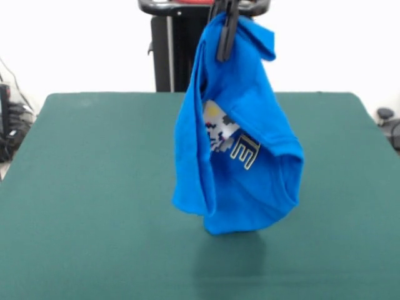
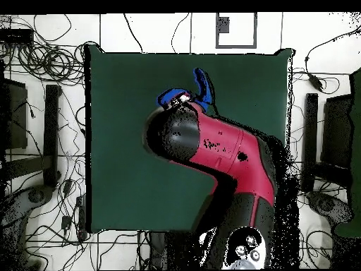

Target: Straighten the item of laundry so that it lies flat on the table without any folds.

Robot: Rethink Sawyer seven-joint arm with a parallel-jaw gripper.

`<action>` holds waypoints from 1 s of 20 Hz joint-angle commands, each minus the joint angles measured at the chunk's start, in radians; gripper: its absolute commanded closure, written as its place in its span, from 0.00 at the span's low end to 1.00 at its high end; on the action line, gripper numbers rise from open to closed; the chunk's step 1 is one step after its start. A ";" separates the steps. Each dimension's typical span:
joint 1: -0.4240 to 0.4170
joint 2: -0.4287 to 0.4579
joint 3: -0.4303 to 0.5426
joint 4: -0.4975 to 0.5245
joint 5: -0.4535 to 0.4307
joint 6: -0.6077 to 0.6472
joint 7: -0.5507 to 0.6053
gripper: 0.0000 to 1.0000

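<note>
The item of laundry [image 1: 240,137], a bright blue T-shirt, hangs bunched and folded in the air above the table [image 1: 94,200]. Part of its white print and a letter "E" show in a fold. My gripper [image 1: 227,34] is shut on the shirt's top edge near the picture's top. The shirt's lowest point hangs just over the green top, casting a shadow below it. In the overhead view only small blue parts of the item of laundry [image 2: 203,86] stick out past the red arm [image 2: 225,155], which hides the gripper and the rest of the shirt.
The green table [image 2: 120,141] stretches wide on every side of the shirt. Cables and black stands [image 2: 51,134] lie on the floor around the table's sides.
</note>
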 commanded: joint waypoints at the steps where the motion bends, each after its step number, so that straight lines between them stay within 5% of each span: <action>1: -0.011 0.079 0.128 0.044 -0.029 -0.071 0.062 1.00; 12: -0.023 0.063 0.141 0.039 -0.011 0.010 0.058 1.00; 20: -0.062 0.068 0.199 0.153 -0.037 -0.157 0.046 1.00</action>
